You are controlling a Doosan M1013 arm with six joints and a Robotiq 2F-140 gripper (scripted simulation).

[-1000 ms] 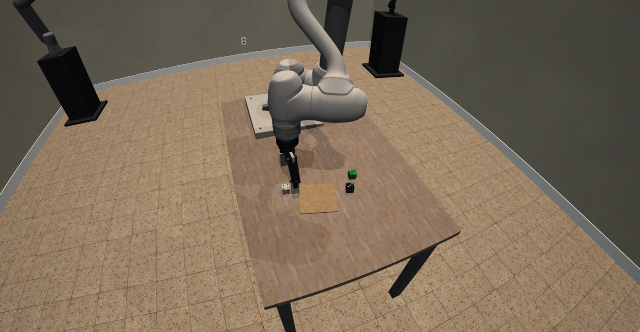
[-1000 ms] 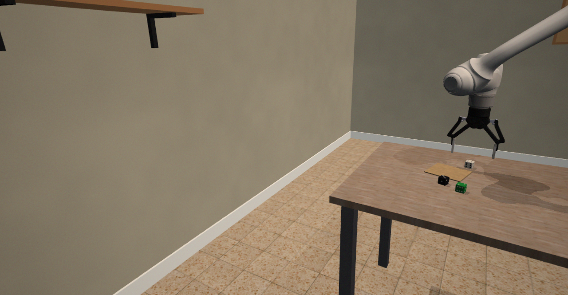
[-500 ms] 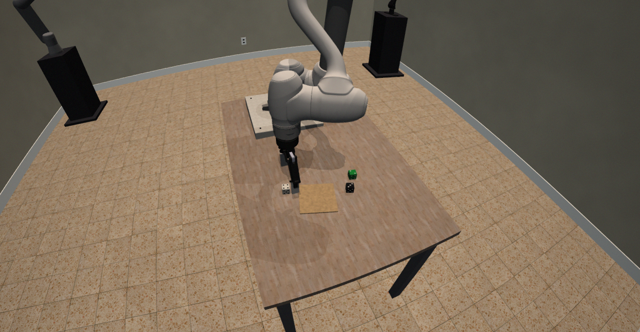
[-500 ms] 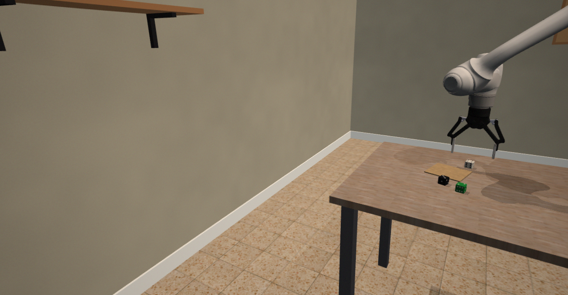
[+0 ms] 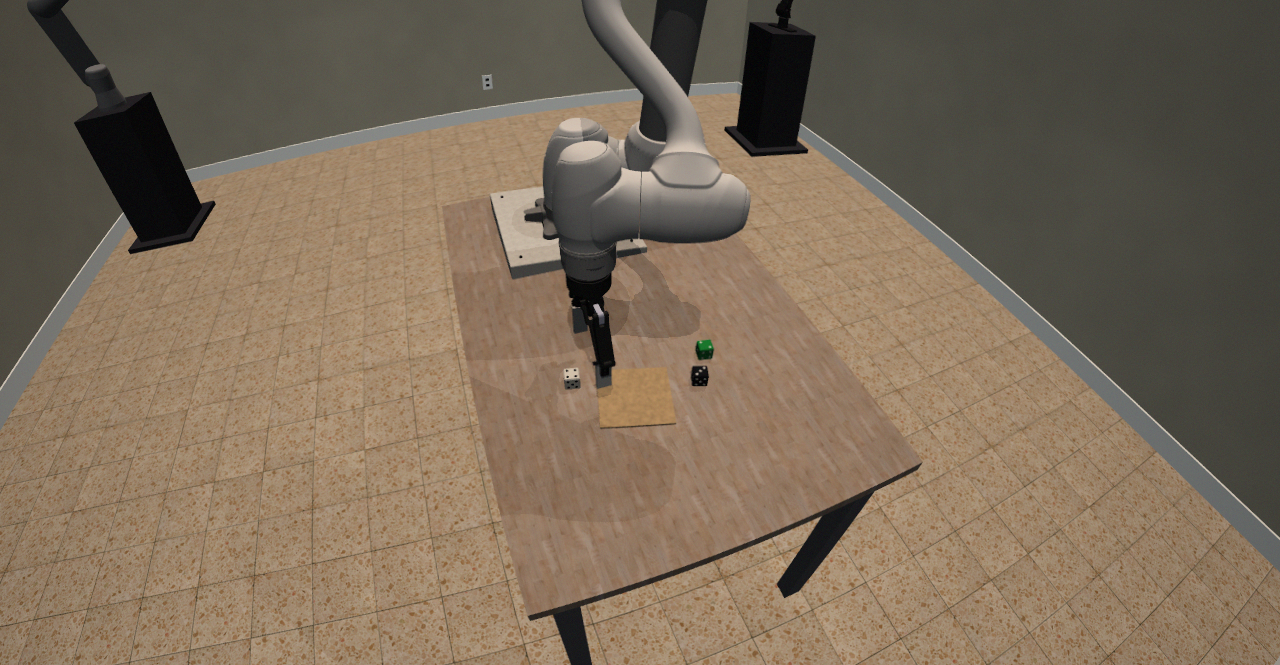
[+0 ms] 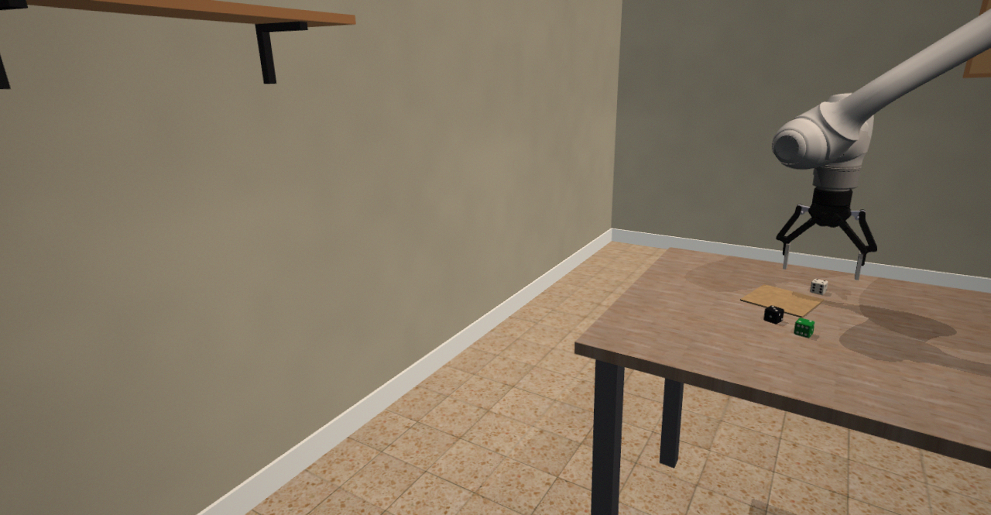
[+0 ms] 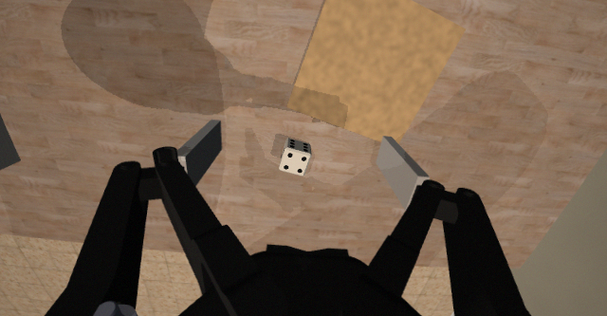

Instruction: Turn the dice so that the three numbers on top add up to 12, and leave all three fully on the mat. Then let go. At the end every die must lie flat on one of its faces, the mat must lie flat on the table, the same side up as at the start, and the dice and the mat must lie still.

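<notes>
My gripper (image 7: 302, 142) hangs spread to its full width with nothing in it, above the table to the mat side of the white die (image 7: 295, 157), which lies well below my fingertips. It's a cube, so no long axis; four shows on top, and its faces sit slightly skewed to my fingers. Just beyond it lies the mat (image 7: 379, 55). The black die (image 5: 699, 375) and green die (image 5: 704, 348) rest past the mat's far side, toward the other long edge of the tabletop (image 5: 716, 500).

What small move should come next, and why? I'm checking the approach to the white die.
Probably shift sideways, back over the white die, before lowering: the open black gripper hangs to the mat side of the white four-up die, holding nothing. The die sits on the wooden table beside the tan square mat.
</notes>
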